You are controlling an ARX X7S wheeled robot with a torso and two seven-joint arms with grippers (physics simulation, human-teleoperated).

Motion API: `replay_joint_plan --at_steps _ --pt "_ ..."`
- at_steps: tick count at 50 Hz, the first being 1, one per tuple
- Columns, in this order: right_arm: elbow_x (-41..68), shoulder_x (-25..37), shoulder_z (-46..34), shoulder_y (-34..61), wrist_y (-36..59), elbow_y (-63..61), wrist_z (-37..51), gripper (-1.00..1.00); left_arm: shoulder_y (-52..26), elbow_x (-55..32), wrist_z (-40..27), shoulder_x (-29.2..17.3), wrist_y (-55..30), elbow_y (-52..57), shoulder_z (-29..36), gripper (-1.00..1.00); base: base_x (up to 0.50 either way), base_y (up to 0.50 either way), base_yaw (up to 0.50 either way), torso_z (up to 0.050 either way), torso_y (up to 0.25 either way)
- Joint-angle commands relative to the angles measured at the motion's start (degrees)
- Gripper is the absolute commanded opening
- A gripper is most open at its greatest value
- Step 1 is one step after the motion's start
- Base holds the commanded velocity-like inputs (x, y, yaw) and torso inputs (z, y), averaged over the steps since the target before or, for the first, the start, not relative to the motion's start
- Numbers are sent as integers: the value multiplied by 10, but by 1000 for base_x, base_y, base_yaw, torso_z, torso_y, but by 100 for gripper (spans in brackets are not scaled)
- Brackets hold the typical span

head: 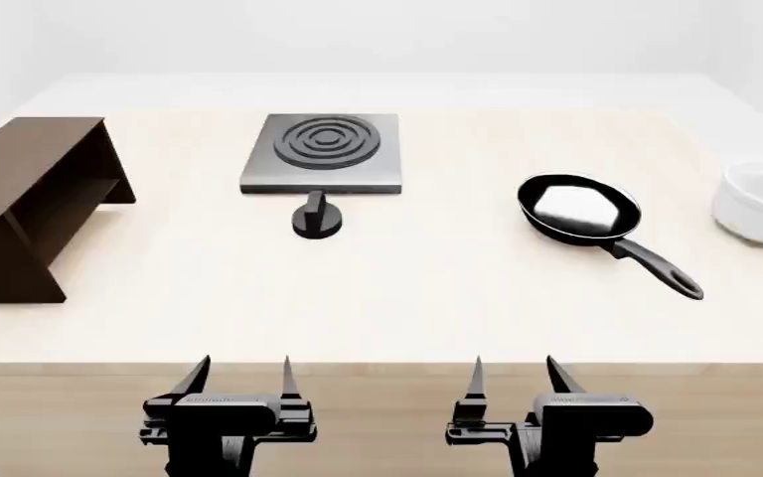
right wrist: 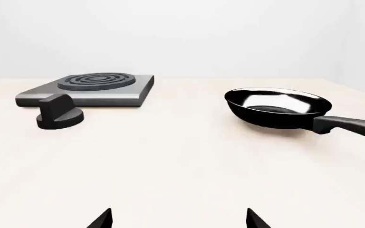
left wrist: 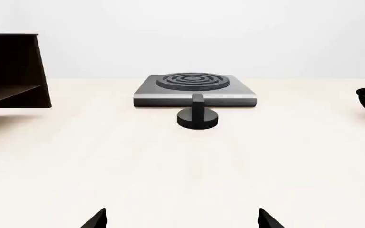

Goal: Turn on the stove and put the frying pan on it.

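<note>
— Nearest the camera? 
— The left gripper (head: 238, 376) and right gripper (head: 512, 375), jaws spread, empty, at the table's (head: 395, 308) near edge.

— And beyond? 
— The stove (head: 322, 151) far left-centre, its knob (head: 315, 218) just before it; the frying pan (head: 579, 210) right, between a white bowl (head: 761, 203) and the stove; a wooden shelf (head: 27, 204) far left.

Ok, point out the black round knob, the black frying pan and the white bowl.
black round knob (head: 317, 220), head view, on its raised grip.
black frying pan (head: 575, 207), head view, on its glossy inside.
white bowl (head: 757, 212), head view, on its outer wall.
</note>
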Motion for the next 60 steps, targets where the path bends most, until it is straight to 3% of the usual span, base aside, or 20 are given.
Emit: replay_joint_plan --at_steps 1,3,19,20,22,34,44,60 --pt "-6 9 -13 5 11 6 23 100 -2 -11 -14 -8 -4 -4 8 100 0 0 0 0 0" --pt "20 13 -10 1 7 1 23 100 -8 6 -40 -12 -25 -11 17 100 0 0 0 0 0" --pt "33 33 -38 8 12 7 44 100 -10 -39 -40 -33 -24 -8 38 100 0 0 0 0 0" --pt "103 86 -124 22 -6 23 124 100 -10 -14 -15 -8 -30 -8 7 100 0 0 0 0 0" --pt "113 105 -121 25 30 6 128 100 -12 -11 -32 -12 -38 -3 12 100 0 0 0 0 0" --pt "97 124 -128 10 21 -73 141 100 -12 7 -82 -31 -71 40 38 100 13 0 0 0 0" --pt "120 135 -124 13 62 -124 143 100 -7 5 -99 -41 -86 70 45 100 499 0 0 0 0" --pt "107 141 -130 12 45 -129 152 100 -5 -9 -109 -52 -80 75 54 100 500 0 0 0 0"
